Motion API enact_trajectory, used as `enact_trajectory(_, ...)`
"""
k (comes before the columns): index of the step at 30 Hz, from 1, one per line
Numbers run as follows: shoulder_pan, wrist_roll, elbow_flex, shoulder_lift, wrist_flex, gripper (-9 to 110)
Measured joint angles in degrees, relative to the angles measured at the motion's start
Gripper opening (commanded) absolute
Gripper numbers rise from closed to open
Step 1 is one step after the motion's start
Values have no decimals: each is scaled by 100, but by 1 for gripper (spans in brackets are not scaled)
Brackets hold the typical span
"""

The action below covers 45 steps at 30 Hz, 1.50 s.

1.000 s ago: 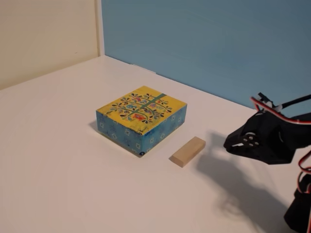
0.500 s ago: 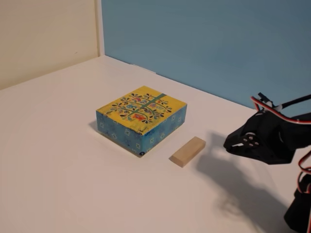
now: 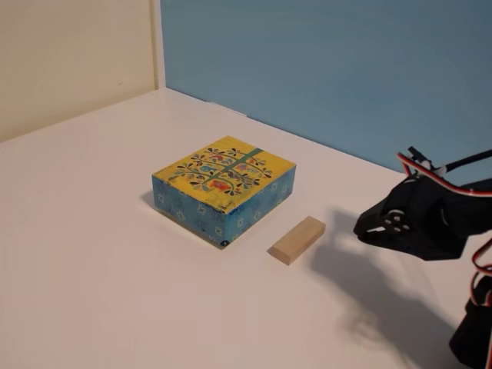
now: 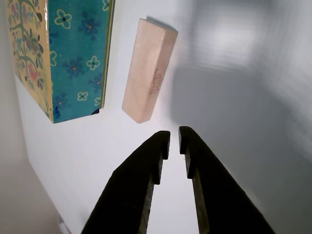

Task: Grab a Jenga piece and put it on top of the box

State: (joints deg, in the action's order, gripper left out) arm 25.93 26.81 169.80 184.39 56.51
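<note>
Jenga piece: small plain rectangular block of pale tan wood (image 3: 297,240), lying flat on the white surface (image 3: 100,254); faint mark on its right-hand side face in the wrist view (image 4: 147,69).
Box: flat squarish box with yellow floral-tree top and blue patterned sides (image 3: 224,187); nothing rests on its top.
Piece to box: just beside the box's near blue side, a narrow strip of surface between them, not touching; long axis runs roughly along that side.
Tool: black two-finger tool (image 4: 174,139), fingers nearly together, only a thin slit between the tips; nothing held.
Tool height: appears to hang above the surface in the fixed view (image 3: 364,228), shadow cast below it.
Bearing, piece from tool: fixed view, piece lies to the left of the tool, apart from it. Wrist view, piece sits ahead of the tips and a little to the left; its near end is close to the tips but clear of them.
Long axis vs tool: in the wrist view the block runs mostly away from the tips, leaning slightly right at its far end, so the fingers would close across its narrow width.
Judgement, step in hand: approach, grasp not yet made.
Judgement, next move: fingers must spread first, then advance and drop over the block.
Risk: box wall close on one side leaves little room for that finger.
</note>
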Motion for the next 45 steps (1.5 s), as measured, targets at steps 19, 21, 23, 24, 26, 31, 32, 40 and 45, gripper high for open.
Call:
enact_trajectory(19,114,0,0,0,0,0)
enact_trajectory(21,211,0,0,0,26,0)
enact_trajectory(23,387,-26,0,0,44,0)
enact_trajectory(24,431,-44,0,0,44,0)
enact_trajectory(26,448,-88,0,0,44,0)
enact_trajectory(31,554,-325,-105,0,123,0)
enact_trajectory(32,527,-369,-202,0,176,0)
enact_trajectory(40,167,-686,-1512,0,905,0)
enact_trajectory(45,-176,-686,-2426,-352,1670,0)
